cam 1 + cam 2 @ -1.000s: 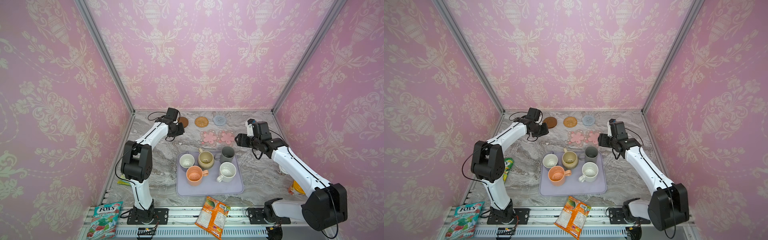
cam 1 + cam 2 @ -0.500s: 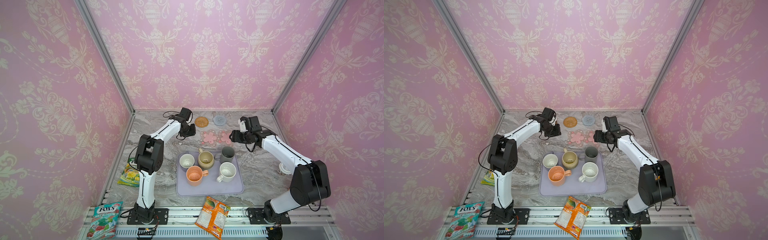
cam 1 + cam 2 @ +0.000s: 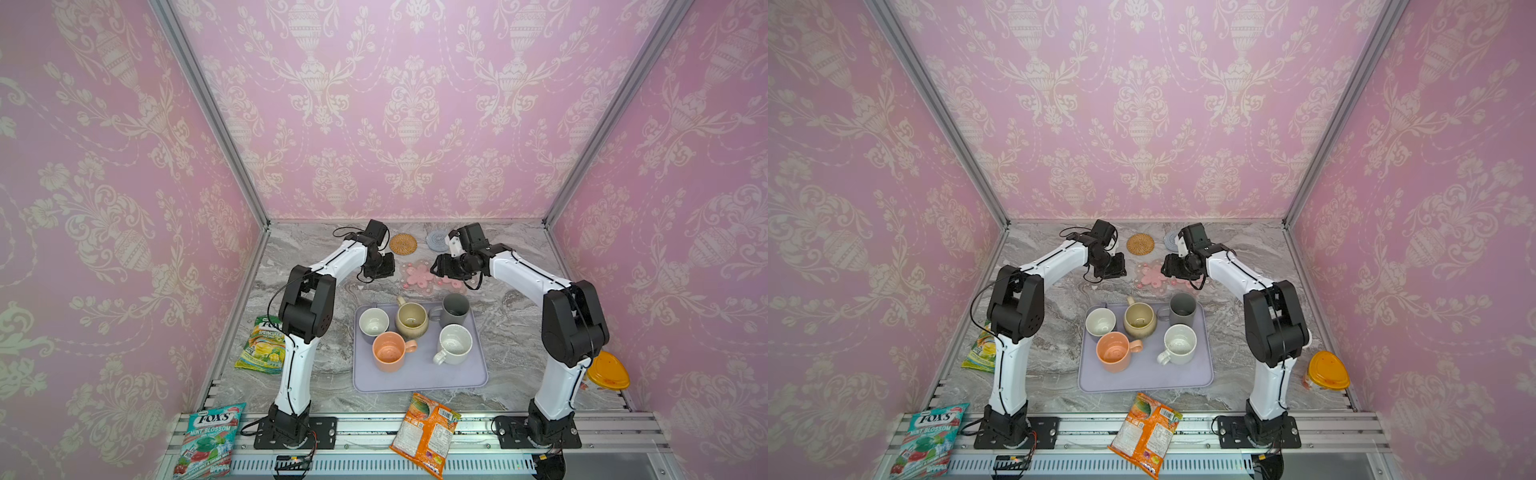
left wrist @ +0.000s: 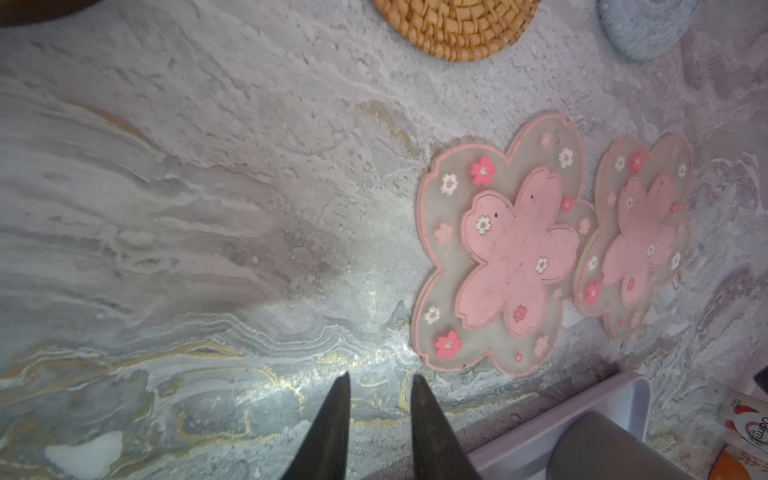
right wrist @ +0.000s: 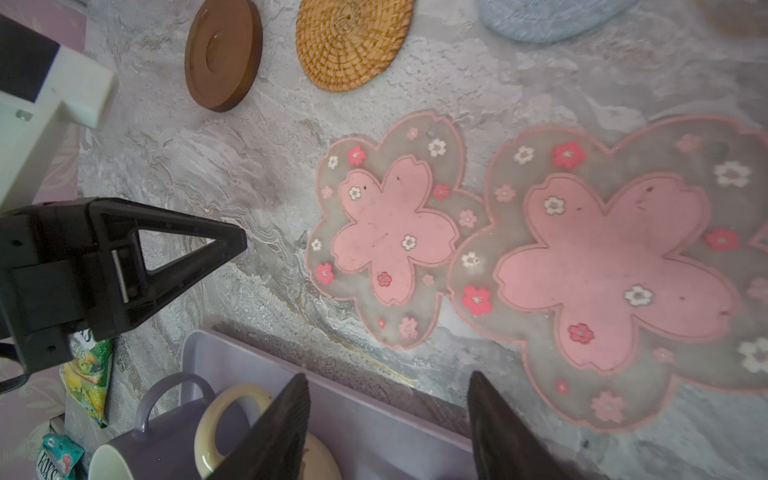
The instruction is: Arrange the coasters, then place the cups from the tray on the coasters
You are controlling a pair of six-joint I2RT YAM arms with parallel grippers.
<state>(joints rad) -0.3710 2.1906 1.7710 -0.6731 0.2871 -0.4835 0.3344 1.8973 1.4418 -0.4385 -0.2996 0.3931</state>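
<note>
Five cups (image 3: 389,351) stand on the tray (image 3: 415,380); near the desk's (image 3: 332,365) far edge, left gripper's (image 4: 380,376) fingers are narrowly parted, right gripper's (image 5: 388,376) wide, both empty.

I swung my left gripper (image 3: 379,267) rightward, away from the dark coaster (image 5: 222,54), and my right gripper (image 3: 441,266) leftward, until both hung by the pink-flower coasters (image 3: 419,275).

Bright, even, diffuse light from above; soft shadows. Wide-angle bending toward edges in both top views. Pale glare on tabletop (image 4: 376,353); blurred near fingers (image 4: 332,432) in wrist views.
</note>
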